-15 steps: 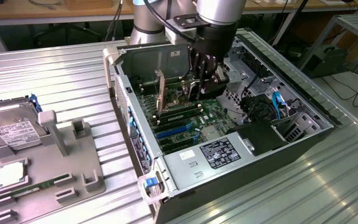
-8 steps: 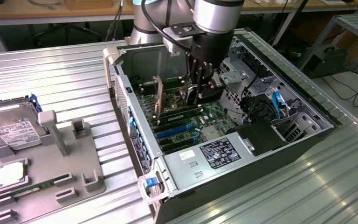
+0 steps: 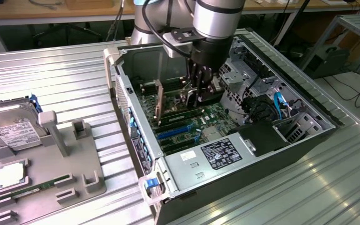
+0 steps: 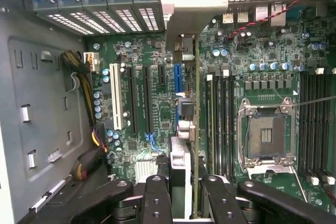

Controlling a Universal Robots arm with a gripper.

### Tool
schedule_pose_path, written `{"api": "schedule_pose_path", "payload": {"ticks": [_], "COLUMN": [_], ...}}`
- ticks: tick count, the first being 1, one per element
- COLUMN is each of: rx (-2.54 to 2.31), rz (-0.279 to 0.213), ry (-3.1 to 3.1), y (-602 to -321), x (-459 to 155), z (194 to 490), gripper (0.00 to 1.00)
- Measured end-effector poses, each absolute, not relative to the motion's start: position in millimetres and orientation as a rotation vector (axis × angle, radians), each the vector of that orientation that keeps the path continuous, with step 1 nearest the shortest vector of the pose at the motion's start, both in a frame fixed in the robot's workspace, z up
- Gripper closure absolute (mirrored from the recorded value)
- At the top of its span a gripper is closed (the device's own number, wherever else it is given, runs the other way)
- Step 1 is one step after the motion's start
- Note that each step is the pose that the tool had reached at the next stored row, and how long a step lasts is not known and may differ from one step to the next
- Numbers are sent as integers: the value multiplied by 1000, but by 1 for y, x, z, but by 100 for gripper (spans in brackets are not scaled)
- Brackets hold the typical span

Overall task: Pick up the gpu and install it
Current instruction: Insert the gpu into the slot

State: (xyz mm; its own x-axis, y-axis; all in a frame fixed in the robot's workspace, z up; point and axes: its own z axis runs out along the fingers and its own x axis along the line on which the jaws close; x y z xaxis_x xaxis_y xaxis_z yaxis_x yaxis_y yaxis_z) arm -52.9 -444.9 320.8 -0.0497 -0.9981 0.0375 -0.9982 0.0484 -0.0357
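Gpu (image 4: 196,124) clamped edge-on in pincer (image 4: 186,182), stood upright over motherboard (image 4: 163,114), long axis toward rear slots (image 4: 105,19), bracket end half hidden.

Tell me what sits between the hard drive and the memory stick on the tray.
In the exterior view, a square silver chip sits between hard drive and memory stick.

Thin dark gpu (image 3: 178,115), upright on edge, inside the open computer case (image 3: 261,180)
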Motion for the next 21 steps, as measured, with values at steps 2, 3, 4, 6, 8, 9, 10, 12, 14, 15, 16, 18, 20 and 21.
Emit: {"api": "schedule_pose_path", "payload": {"ticks": [2, 3, 4, 6, 8, 9, 10, 12, 14, 15, 16, 18, 20, 21], "rx": [2164, 2164, 2163, 2159, 2155, 2154, 2155, 2156, 2157, 2160, 2169, 2193, 2213, 2220], "rz": [79, 78, 77, 74, 71, 69, 70, 74, 75, 74, 74, 73, 70, 69], "ry": [-2275, -2276, -2277, -2280, -2281, -2281, -2281, -2282, -2283, -2280, -2273, -2251, -2234, -2229], "y": [-445, -445, -445, -445, -445, -445, -445, -445, -445, -445, -445, -445, -445, -445], "x": [-53, -53, -53, -53, -54, -54, -54, -54, -55, -56, -57, -57, -58, -59], "z": [318, 317, 317, 315, 312, 310, 309, 307, 304, 302, 300, 297, 294, 293], "gripper": [72, 72, 72, 72, 72, 72, 72, 72, 72, 72, 72, 72, 72, 72]}}
